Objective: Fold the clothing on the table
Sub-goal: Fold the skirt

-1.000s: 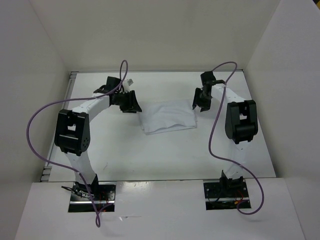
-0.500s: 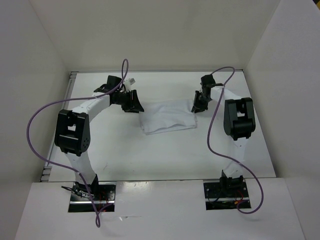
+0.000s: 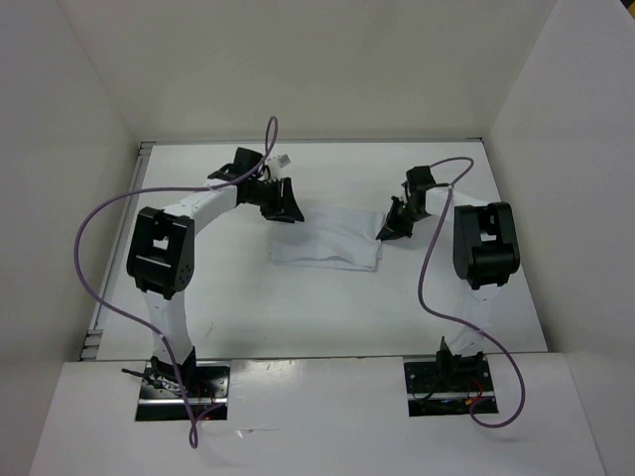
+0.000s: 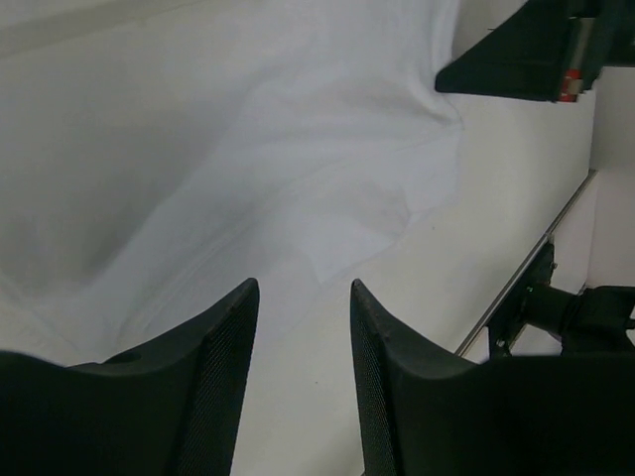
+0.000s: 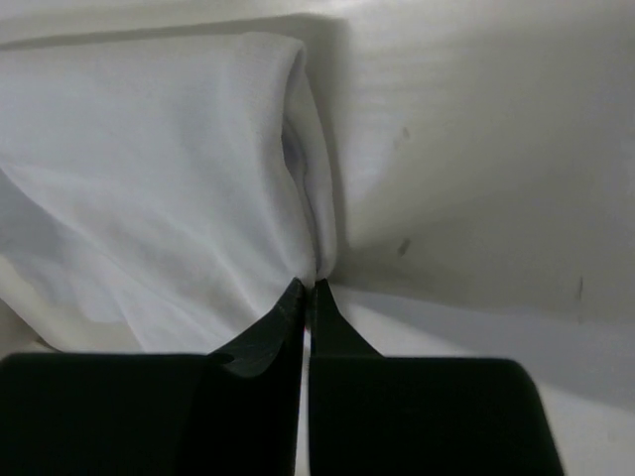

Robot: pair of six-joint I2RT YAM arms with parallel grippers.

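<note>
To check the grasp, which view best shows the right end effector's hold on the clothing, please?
Right wrist: the right end effector pinches the clothing edge close up. Top external shows it small; left wrist, cropped.

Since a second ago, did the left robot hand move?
Yes. The left gripper slid rightward, away from the left edge of the table, toward the clothing.

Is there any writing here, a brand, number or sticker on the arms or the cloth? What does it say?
No readable text anywhere.
The clothing is plain white; the table shows no print.
A small red patch on the right gripper, seen from the left wrist camera, is too blurred to tell whether it bears writing.
</note>
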